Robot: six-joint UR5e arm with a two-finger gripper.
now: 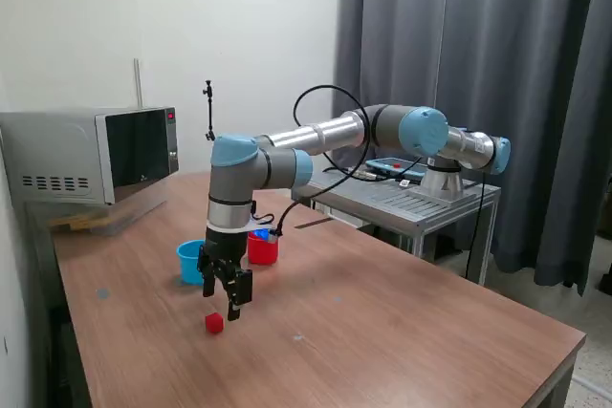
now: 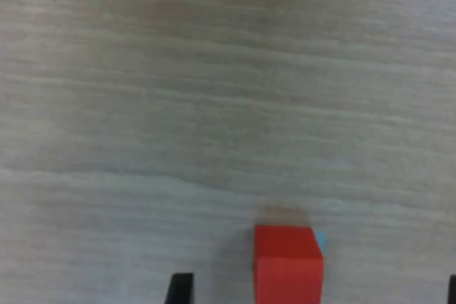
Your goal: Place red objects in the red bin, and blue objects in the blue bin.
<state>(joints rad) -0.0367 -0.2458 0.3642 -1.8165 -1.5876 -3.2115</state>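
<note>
One small red cube (image 1: pixel 213 323) lies on the wooden table (image 1: pixel 382 332). My gripper (image 1: pixel 222 301) hangs just above and slightly behind it, open and empty. In the wrist view the red cube (image 2: pixel 287 265) sits between the two dark fingertips (image 2: pixel 179 288), nearer to one of them, with the gripper (image 2: pixel 315 291) wide open. The light blue cup (image 1: pixel 191 262) and the red cup (image 1: pixel 263 248) stand behind the gripper, the blue one toward the exterior view's left. No other red cube shows, but a dark blue cube shows inside the red cup.
A microwave (image 1: pixel 96 155) stands at the table's back on the exterior view's left. A metal side table (image 1: pixel 421 203) carries the arm's base on the exterior view's right. A dark curtain (image 1: pixel 497 64) hangs behind.
</note>
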